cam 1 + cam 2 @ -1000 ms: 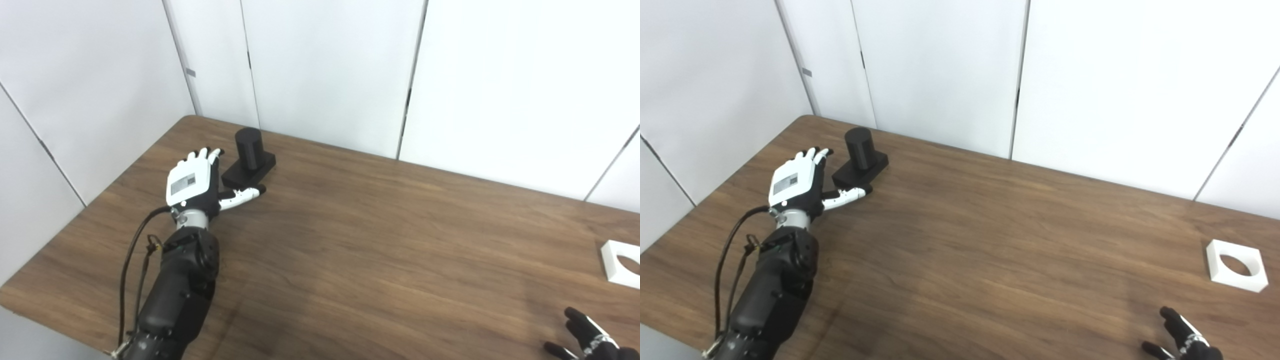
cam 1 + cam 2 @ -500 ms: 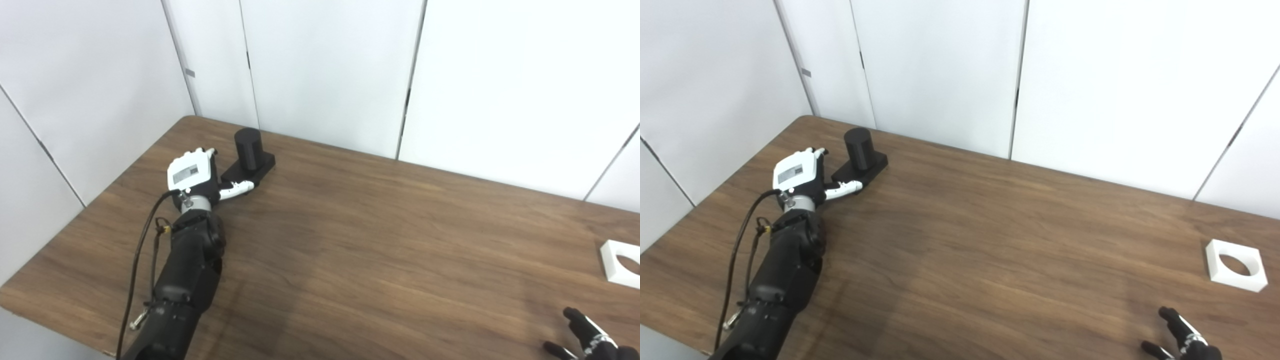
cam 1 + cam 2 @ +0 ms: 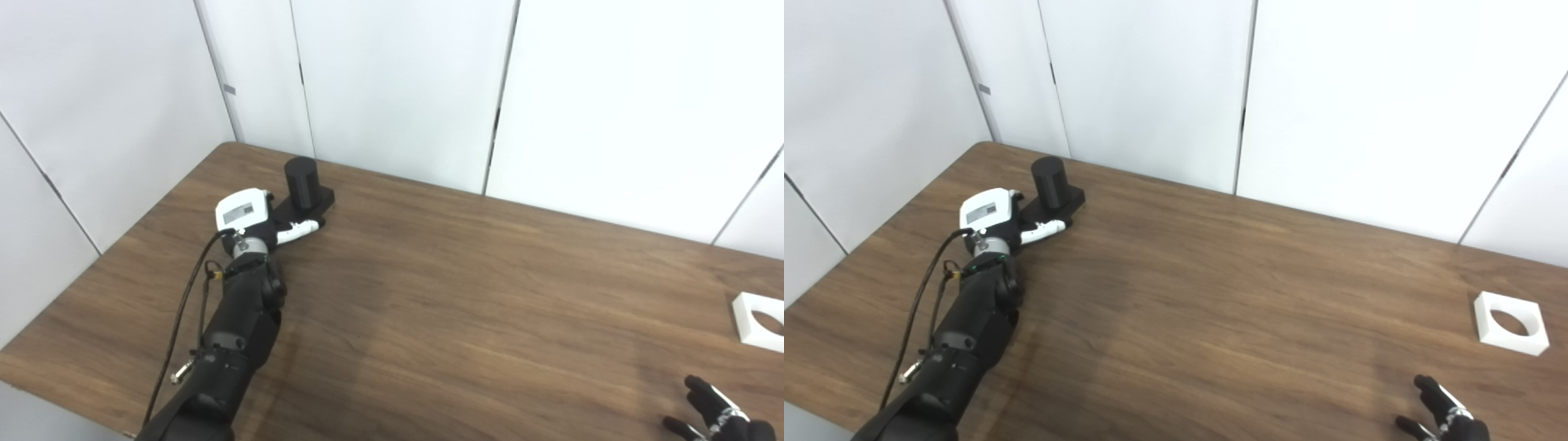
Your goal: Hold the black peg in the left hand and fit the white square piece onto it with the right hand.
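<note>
- Your left hand (image 3: pixel 252 215) lay at the far left of the table (image 3: pixel 465 306), pressed up against the near-left side of the peg (image 3: pixel 303 191).
- The peg was a black cylinder standing upright on a flat black oblong base, near the table's far left corner.
- The back of that hand, a white plate with a grey label, faced up and toward you.
- Its thumb (image 3: pixel 298 229) stretched out along the front edge of the base, touching it or just beside it.
- The fingers were hidden behind the hand's back, so you could not tell whether they had closed on the base or were only resting against it.
- The peg stood on the table, not lifted.
- A black cable (image 3: pixel 184 312) looped from the wrist down along the left forearm.
- The piece (image 3: pixel 1511 323), white and square with a round hole through it, lay flat near the table's right edge, well apart from the peg and from both hands.
- Your right hand (image 3: pixel 1439 415) showed only at the bottom right corner, near the piece but clear of it.
- Only a few dark fingertips were in view there, spread apart and holding nothing.
- White wall panels (image 3: pixel 398 86) stood behind the table.
</note>
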